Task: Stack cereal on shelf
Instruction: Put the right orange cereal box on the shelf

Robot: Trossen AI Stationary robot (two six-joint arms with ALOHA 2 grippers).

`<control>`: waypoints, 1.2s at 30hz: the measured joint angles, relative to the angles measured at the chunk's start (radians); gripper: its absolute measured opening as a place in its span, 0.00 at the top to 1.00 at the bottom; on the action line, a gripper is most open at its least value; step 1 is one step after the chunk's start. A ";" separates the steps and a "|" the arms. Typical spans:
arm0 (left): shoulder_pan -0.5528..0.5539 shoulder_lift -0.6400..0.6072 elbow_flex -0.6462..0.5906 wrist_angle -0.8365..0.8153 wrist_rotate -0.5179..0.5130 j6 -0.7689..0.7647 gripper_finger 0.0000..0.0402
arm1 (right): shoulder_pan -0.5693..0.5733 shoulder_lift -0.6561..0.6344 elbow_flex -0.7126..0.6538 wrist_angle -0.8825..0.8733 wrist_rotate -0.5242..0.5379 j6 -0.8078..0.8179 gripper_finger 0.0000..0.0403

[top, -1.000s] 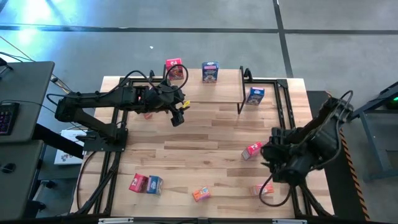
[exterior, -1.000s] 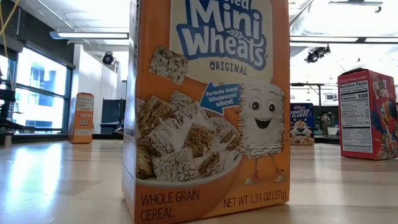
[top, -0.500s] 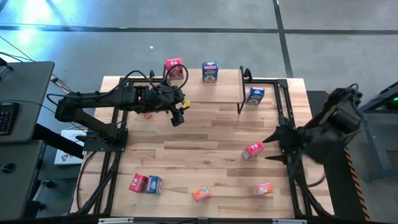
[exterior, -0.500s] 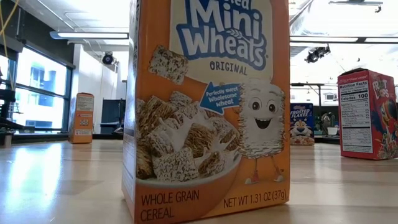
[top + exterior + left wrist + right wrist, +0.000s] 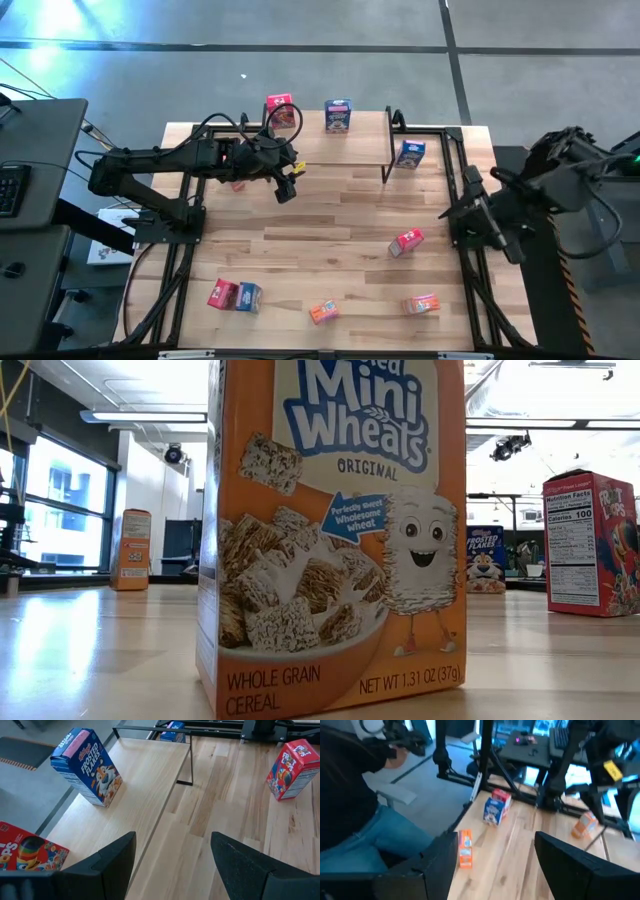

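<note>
While both grippers gape empty — orange Mini-Wheats cereal box (image 5: 335,530) upright, printed front facing camera.

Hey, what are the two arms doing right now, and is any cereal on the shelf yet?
Left gripper open, empty, just in front of the shelf. Right gripper open, empty, at table's right edge. Two boxes on shelf: blue, red. Nothing blocking.
</note>
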State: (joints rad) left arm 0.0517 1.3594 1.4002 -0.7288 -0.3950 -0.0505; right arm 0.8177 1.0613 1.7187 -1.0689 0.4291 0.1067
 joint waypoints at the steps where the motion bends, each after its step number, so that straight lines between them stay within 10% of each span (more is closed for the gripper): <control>1: 0.000 0.000 0.000 0.000 0.000 0.000 0.38 | 0.000 0.001 0.000 -0.019 0.004 0.017 0.36; 9: 0.000 0.000 0.000 0.000 0.000 0.000 0.38 | 0.000 0.036 -0.006 -0.175 0.043 0.210 0.36; 36: 0.000 0.000 0.000 0.000 0.000 0.000 0.38 | 0.001 -0.073 -0.662 0.179 -0.175 0.664 0.36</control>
State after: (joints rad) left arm 0.0521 1.3590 1.4002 -0.7288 -0.3950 -0.0509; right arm 0.8185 0.9881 1.0569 -0.8896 0.2545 0.7711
